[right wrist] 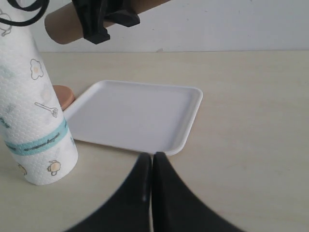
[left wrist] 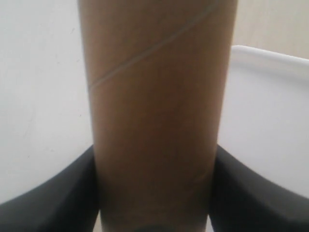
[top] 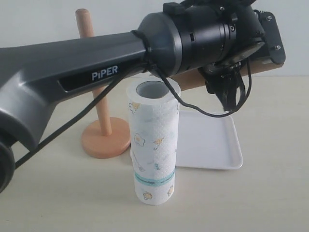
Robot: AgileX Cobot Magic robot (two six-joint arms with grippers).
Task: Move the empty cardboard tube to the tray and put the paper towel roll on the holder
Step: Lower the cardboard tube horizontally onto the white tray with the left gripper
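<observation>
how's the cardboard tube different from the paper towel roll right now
The cardboard tube is plain brown; the paper towel roll is white with small printed figures and a teal band. The tube is held roughly level in the air by the left gripper; the roll stands upright on the table. The tube looks thinner than the roll. Both are cylinders.

Bright, even light with faint shadows; the cardboard tube (left wrist: 154,121) is blurred in the left wrist view.
</observation>
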